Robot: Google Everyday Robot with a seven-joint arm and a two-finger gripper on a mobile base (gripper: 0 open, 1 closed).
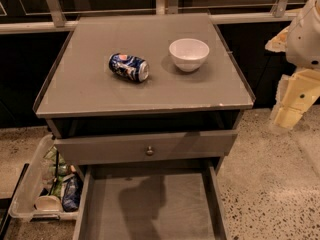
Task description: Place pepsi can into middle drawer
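Jaws, apparently at far right, hang well apart from pepsi can (pixel 129 67)

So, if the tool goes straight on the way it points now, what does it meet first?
Probably the speckled floor: the tool, right of the cabinet, points down. Depth is unclear.

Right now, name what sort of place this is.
Likely an office break area: grey wooden drawer cabinet, speckled terrazzo floor, clear plastic bin of supplies. The claw hangs right of the cabinet.
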